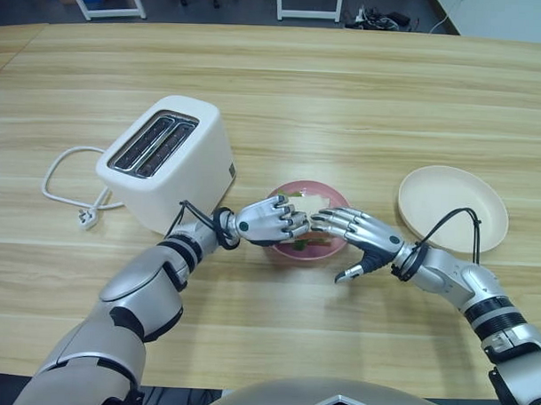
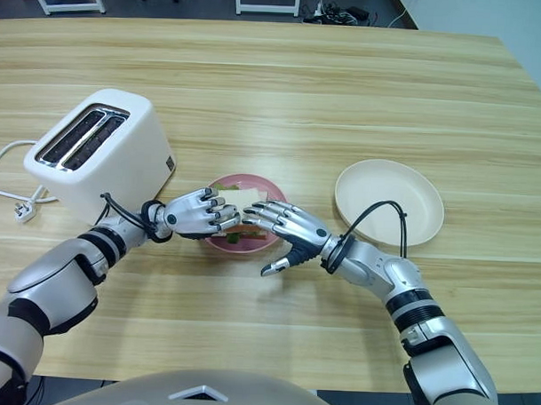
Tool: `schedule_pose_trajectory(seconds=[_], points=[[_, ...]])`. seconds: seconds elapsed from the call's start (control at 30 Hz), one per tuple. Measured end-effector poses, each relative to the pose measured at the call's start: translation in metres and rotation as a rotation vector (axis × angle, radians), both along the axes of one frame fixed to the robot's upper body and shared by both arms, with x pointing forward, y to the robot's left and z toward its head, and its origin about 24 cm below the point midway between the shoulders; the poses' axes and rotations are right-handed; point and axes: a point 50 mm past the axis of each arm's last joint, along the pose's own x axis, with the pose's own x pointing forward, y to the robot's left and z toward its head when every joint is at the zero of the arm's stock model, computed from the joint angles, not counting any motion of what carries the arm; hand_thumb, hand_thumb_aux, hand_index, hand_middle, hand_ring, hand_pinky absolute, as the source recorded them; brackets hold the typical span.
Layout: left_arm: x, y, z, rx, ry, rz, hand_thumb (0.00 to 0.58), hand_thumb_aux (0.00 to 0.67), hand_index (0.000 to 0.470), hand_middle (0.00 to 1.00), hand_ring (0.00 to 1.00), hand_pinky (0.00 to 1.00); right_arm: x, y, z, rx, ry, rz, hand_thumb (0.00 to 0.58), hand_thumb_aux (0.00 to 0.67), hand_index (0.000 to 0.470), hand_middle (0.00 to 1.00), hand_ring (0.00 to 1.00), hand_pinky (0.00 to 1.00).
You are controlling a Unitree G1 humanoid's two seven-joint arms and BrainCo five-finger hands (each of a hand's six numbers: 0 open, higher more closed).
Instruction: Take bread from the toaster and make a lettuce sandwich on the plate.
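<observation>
Left hand [image 1: 270, 222] had fingers curled, gripping nothing; right hand [image 1: 354, 228] lay open on bread [image 2: 244, 199]. Light pressure seemed best, squaring it beneath fingertips over lettuce [image 1: 301, 244] on plate [image 1: 298, 187].

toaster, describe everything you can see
The toaster is a cream-white box with rounded corners and two long dark slots on top, no bread sticking out. It stands upright on the wooden table, turned at an angle, left of the pink plate. Its white cord loops leftward to a plug lying loose. The left arm passes its near corner; contact unclear.
</observation>
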Motion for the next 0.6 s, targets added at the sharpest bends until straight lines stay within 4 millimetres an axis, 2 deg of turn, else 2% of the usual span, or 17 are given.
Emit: schedule_pose_trajectory(seconds=[0.07,0.1,0.13,0.17,0.2,0.33,0.4,0.6], points=[[-0.002,0.000,-0.003,0.013,0.012,-0.001,0.580,0.670,0.470,1.00,1.00,1.00,0.001,0.000,-0.005,-0.006,0.026,0.004,0.000,0.000,0.000,0.00,0.00,0.00],[-0.002,0.001,-0.004,0.017,0.020,-0.002,0.553,0.525,0.369,0.95,0.95,0.95,0.001,-0.001,-0.007,-0.002,0.043,0.006,0.000,0.000,0.000,0.00,0.00,0.00],[-0.003,0.001,-0.005,0.015,0.041,-0.001,0.087,0.053,0.037,0.85,0.85,0.85,0.001,-0.001,-0.009,0.005,0.062,0.006,0.000,0.000,0.000,0.00,0.00,0.00],[-0.004,0.001,-0.006,0.007,0.067,0.000,0.000,0.000,0.000,0.45,0.45,0.45,0.002,-0.002,-0.011,0.014,0.079,0.002,0.000,0.000,0.000,0.00,0.00,0.00],[-0.004,0.001,-0.007,-0.017,0.121,0.009,0.000,0.000,0.000,0.00,0.00,0.00,0.002,-0.002,-0.013,0.020,0.104,0.004,0.000,0.000,0.000,0.00,0.00,0.00],[-0.007,0.007,-0.004,-0.112,0.382,0.039,0.000,0.000,0.000,0.00,0.00,0.00,0.004,-0.001,-0.016,0.049,0.152,0.007,0.000,0.000,0.000,0.00,0.00,0.00],[-0.009,0.015,0.007,-0.181,0.472,0.027,0.000,0.000,0.000,0.00,0.00,0.00,0.005,-0.001,-0.017,0.063,0.167,0.005,0.000,0.000,0.000,0.00,0.00,0.00],[-0.009,0.038,0.037,-0.438,0.529,0.056,0.000,0.000,0.000,0.00,0.00,0.00,0.004,0.000,-0.015,0.085,0.172,0.015,0.000,0.000,0.000,0.00,0.00,0.00]])
